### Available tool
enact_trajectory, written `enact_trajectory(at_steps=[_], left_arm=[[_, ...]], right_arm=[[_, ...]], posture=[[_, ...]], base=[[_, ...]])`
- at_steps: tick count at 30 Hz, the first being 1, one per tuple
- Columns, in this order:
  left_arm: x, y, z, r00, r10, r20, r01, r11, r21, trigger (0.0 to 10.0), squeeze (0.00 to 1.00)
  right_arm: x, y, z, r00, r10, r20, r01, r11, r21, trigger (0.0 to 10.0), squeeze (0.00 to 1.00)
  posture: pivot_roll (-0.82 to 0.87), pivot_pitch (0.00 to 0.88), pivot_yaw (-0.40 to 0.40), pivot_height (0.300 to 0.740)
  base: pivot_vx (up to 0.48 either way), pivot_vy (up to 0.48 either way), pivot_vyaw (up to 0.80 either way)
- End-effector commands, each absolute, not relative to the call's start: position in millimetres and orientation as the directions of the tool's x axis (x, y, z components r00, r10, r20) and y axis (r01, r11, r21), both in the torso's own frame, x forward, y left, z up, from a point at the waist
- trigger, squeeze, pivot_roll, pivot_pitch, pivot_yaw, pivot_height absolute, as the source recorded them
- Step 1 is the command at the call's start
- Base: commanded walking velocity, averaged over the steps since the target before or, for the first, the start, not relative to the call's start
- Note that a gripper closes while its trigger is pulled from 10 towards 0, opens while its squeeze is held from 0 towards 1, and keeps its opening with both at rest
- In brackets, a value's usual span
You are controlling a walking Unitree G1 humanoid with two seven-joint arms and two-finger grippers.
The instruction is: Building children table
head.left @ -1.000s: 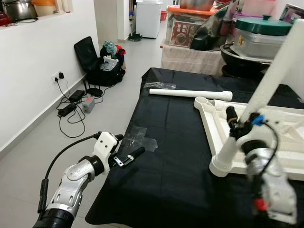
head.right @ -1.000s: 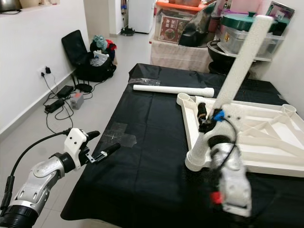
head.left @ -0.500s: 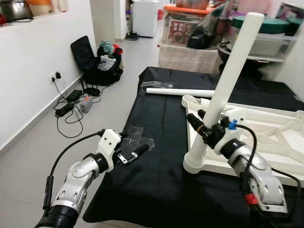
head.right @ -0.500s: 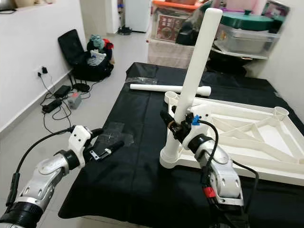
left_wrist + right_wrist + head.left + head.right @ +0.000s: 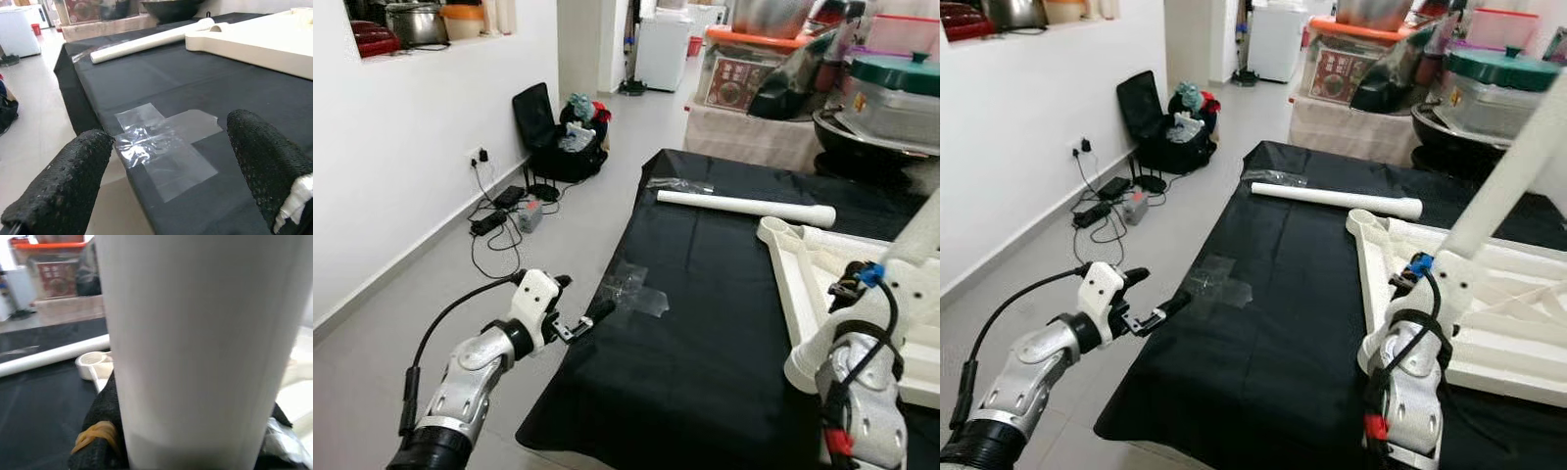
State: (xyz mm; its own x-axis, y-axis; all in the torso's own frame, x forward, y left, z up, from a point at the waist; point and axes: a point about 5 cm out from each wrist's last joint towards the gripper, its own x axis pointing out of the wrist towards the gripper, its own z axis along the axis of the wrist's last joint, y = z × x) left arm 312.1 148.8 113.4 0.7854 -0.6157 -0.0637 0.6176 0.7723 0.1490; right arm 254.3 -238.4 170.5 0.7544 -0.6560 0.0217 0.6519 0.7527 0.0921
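Table leg (image 5: pixel 1513 162) is pinched in the right claw (image 5: pixel 850 290), standing tilted in the near corner socket of the upside-down white tabletop (image 5: pixel 1528 294) on the black-covered desk (image 5: pixel 1273 323). Looks like the leg-seating step; next it probably needs straightening and pushing home. Second leg (image 5: pixel 744 206) lies loose farther back. Left claw (image 5: pixel 576 323) hovers spread at the desk's edge, near some clear plastic (image 5: pixel 151 142).

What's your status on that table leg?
Right gripper shut on white leg, seated in tabletop corner socket. Left gripper open, idle at cloth edge. Spare leg lying clear.
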Motion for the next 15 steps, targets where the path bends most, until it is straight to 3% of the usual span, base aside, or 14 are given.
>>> enact_trajectory(at_steps=[1, 5, 6, 11, 12, 14, 15], left_arm=[[314, 147, 113, 0.776, -0.626, -0.075, 0.629, 0.759, 0.170, 10.0, 0.00], [317, 145, 116, 0.774, -0.629, -0.073, 0.630, 0.756, 0.177, 10.0, 0.00], [318, 144, 118, 0.773, -0.630, -0.069, 0.631, 0.755, 0.178, 10.0, 0.00], [316, 145, 117, 0.774, -0.629, -0.067, 0.630, 0.757, 0.173, 10.0, 0.00], [314, 147, 115, 0.777, -0.625, -0.070, 0.627, 0.760, 0.172, 10.0, 0.00], [314, 147, 115, 0.777, -0.625, -0.070, 0.627, 0.760, 0.172, 10.0, 0.00], [313, 148, 114, 0.779, -0.622, -0.073, 0.625, 0.762, 0.171, 10.0, 0.00]], right_arm=[[243, -236, 152, 0.708, -0.701, -0.082, 0.705, 0.709, 0.024, 0.0, 0.00], [247, -231, 157, 0.726, -0.683, -0.073, 0.686, 0.727, 0.017, 0.0, 0.00], [257, -227, 157, 0.769, -0.633, -0.089, 0.636, 0.771, 0.015, 10.0, 0.00], [272, -217, 162, 0.837, -0.544, -0.063, 0.546, 0.837, 0.021, 10.0, 0.00], [272, -218, 164, 0.830, -0.556, -0.045, 0.558, 0.829, 0.034, 10.0, 0.50], [272, -218, 164, 0.830, -0.556, -0.045, 0.558, 0.829, 0.034, 10.0, 0.50], [273, -219, 166, 0.825, -0.564, -0.037, 0.565, 0.824, 0.038, 10.0, 1.00]], posture=[[-0.01, 0.000, -0.059, 0.740], [-0.01, 0.000, -0.061, 0.740], [0.00, 0.000, -0.063, 0.740], [0.01, 0.000, -0.072, 0.740], [0.01, 0.000, -0.074, 0.740], [0.01, 0.000, -0.074, 0.740], [0.01, 0.000, -0.079, 0.740]], base=[[0.000, 0.000, 0.00], [0.000, 0.000, 0.00], [0.000, 0.000, 0.00], [0.000, 0.000, 0.00], [0.000, 0.000, 0.00], [0.000, 0.000, 0.00], [0.000, 0.000, 0.00]])
